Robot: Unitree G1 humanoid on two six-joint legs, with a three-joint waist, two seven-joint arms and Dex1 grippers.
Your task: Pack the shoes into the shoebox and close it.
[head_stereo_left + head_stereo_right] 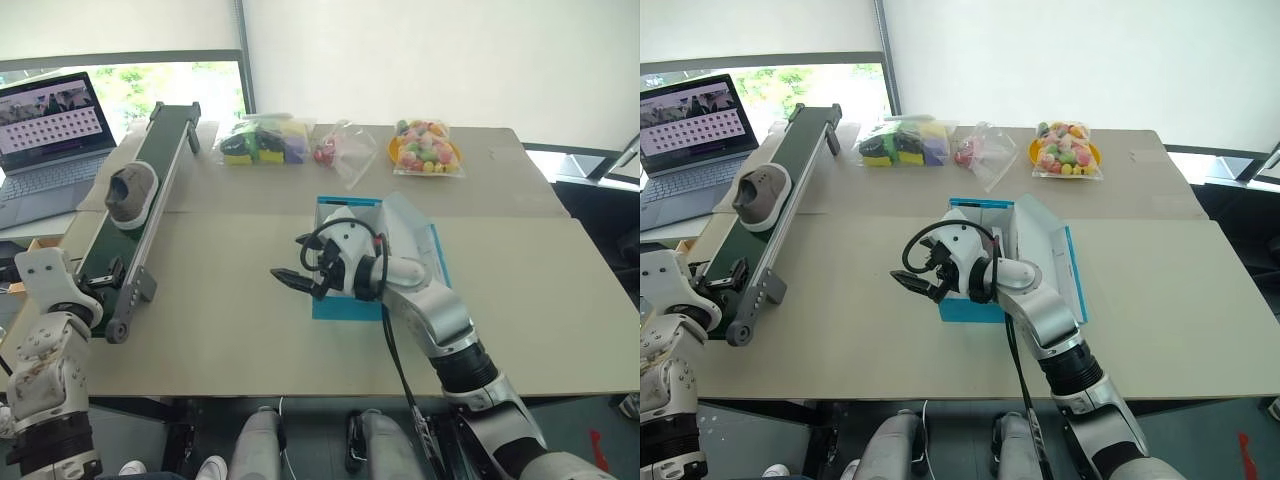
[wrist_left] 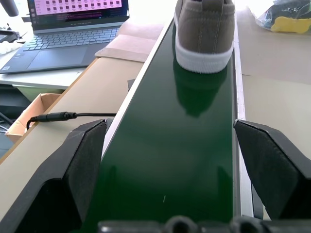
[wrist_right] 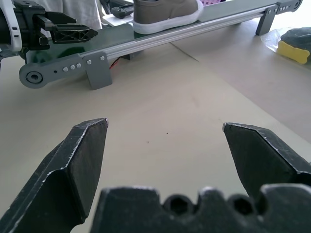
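Our left gripper (image 2: 167, 145), two black wedge-shaped fingers on a white jointed wrist, sits at nine o'clock of our view, level, pointing toward twelve, fingers spread wide with nothing between them. Our right gripper (image 1: 290, 279), the same black pair on a silver-grey arm, reaches from five o'clock to the centre, level, aimed toward nine, fingers (image 3: 80, 160) parted wide and empty

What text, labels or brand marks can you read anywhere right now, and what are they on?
None can be read.
Laptop screen: rows of small tiles, any text too small to read.
Shoebox: no markings visible on its blue side.
Shoe on the conveyor belt: no logo in sight.
Clear bags: no label legible.
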